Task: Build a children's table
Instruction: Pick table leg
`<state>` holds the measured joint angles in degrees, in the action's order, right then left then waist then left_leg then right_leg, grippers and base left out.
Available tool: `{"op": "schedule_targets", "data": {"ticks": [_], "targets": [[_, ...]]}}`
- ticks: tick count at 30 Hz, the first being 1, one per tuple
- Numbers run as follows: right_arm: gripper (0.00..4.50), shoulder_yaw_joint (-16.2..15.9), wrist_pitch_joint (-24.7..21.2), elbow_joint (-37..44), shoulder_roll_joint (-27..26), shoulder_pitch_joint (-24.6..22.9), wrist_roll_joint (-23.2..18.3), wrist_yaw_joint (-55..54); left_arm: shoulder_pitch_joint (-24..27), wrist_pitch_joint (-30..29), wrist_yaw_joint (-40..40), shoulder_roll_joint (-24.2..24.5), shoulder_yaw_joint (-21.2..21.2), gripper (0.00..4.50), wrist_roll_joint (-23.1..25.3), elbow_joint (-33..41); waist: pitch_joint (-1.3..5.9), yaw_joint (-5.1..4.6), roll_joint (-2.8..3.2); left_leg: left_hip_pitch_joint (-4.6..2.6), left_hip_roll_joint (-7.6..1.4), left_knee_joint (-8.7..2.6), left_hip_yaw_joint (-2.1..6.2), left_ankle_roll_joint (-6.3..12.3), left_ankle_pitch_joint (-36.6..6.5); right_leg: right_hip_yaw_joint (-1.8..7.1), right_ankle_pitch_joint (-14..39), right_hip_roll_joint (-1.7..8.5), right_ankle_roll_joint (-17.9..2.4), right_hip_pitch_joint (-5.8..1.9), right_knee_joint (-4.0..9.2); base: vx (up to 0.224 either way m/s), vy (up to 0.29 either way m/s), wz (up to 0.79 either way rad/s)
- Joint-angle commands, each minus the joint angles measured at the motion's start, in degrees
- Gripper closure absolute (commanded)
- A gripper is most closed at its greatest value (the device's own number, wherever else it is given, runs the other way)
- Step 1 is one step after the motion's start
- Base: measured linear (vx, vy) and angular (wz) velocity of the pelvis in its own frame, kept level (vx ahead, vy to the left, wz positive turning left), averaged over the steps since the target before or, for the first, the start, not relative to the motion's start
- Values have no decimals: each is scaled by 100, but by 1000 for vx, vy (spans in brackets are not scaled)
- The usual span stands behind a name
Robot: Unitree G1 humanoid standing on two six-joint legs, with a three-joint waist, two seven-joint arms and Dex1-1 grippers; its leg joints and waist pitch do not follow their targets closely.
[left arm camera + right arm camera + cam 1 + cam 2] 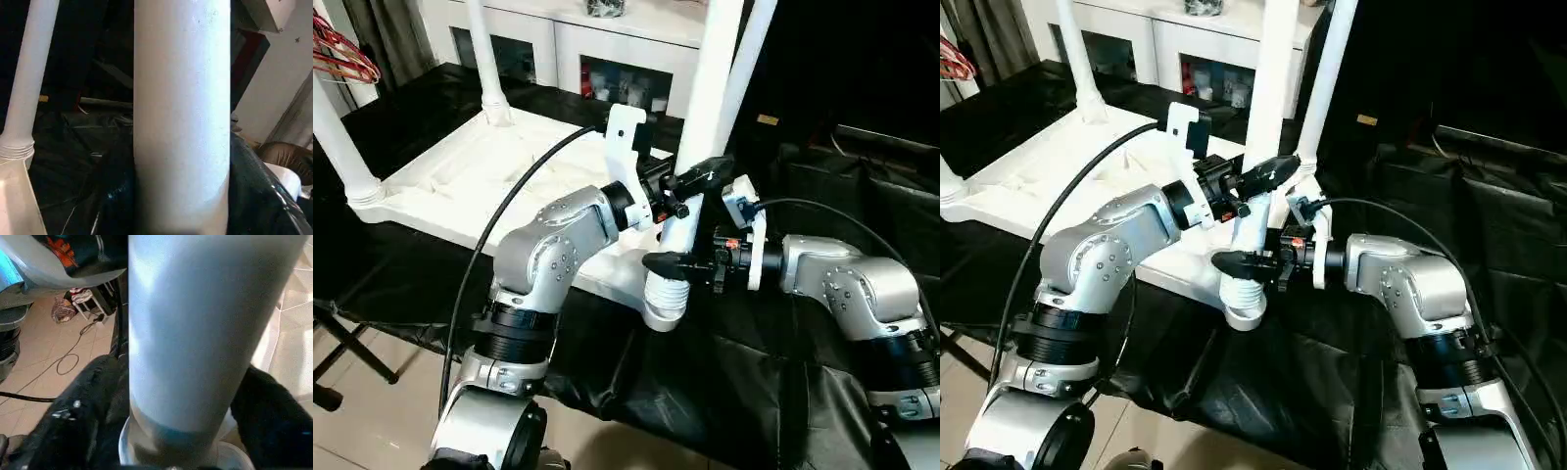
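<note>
Now both grippers are on the near-corner leg!
Upside down on the black-draped bench lies the children's table [460, 186], legs pointing up. At its near right corner, the left gripper [690, 186] has its jaws spread around the near leg [705, 117], a finger on each side; lower on the shaft, just above the ribbed socket [666, 294], the right gripper [1244, 262] brackets that leg too, its jaws wide. A white cabinet [607, 49] stands behind.

We see an all-white plastic children's table [480, 176] with ribbed underside on glossy black sheeting [724, 372]; our silver forearms [558, 245] carry black-fingered tools.
</note>
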<state>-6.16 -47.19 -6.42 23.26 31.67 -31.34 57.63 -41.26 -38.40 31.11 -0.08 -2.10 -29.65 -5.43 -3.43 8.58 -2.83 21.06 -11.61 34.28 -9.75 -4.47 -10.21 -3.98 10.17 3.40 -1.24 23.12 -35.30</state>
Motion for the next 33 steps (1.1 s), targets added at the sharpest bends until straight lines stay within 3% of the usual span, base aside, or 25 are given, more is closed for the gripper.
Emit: {"op": "schedule_targets", "data": {"ticks": [1, 17, 24, 25, 26, 27, 31, 32, 33], "targets": [[116, -7, -39, -8, 12, 54, -26, -22, -163, -14, 64, -51, -5, 262, -85, 49, 436, 19, -54, -23, -144, -336, 25, 85, -473, 269, 822, 460, -899, -368, 366, 0, 0, 0], [247, 102, 2, -132, -81, 67, -15, -87, -184, -46, 199, -30, -43, 263, -142, 34, 433, 11, -34, -36, -148, -343, 27, 47, -548, 267, 826, 459, -929, -366, 370, 0, 0, 0], [256, 108, 47, -137, -67, 60, 14, -90, -186, -29, 245, -14, -46, 264, -137, 25, 436, 10, -20, -35, -150, -342, 30, 42, -536, 268, 768, 456, -943, -365, 366, 0, 0, 0], [256, 106, 67, -136, -68, 57, 27, -101, -185, -32, 257, -10, -46, 264, -142, 26, 437, 14, 4, -39, -151, -343, 32, 35, -551, 268, 771, 458, -951, -363, 365, 0, 0, 0], [256, 110, 88, -120, -67, 44, 30, -106, -178, -41, 287, -1, -56, 264, -151, 35, 439, 9, -14, -36, -147, -339, 28, 38, -547, 270, 736, 454, -954, -366, 366, 0, 0, 0], [256, 122, 96, -104, -69, 34, 25, -113, -173, -28, 301, 4, -68, 264, -142, 36, 436, 12, 19, -40, -147, -343, 32, 30, -566, 268, 756, 456, -961, -364, 366, 0, 0, 0], [256, 177, 92, -72, -73, 19, 3, -154, -174, 89, 152, 4, -99, 264, 28, -16, 435, 3, -1, -42, -151, -346, 33, 22, -594, 268, 760, 450, -957, -365, 372, 0, 0, 0], [256, 197, 100, -51, -74, 0, 2, -180, -164, -9, 196, 17, -77, 208, -49, -6, 441, 3, 68, -49, -153, -344, 40, -4, -615, 269, 734, 451, -965, -360, 369, 0, 0, 0], [256, 215, 113, -33, -76, -20, 1, -201, -147, -58, 270, 37, -78, 194, -107, 26, 440, -5, 47, -45, -145, -345, 37, -10, -628, 267, 709, 444, -969, -370, 371, 0, 0, 0]]}}
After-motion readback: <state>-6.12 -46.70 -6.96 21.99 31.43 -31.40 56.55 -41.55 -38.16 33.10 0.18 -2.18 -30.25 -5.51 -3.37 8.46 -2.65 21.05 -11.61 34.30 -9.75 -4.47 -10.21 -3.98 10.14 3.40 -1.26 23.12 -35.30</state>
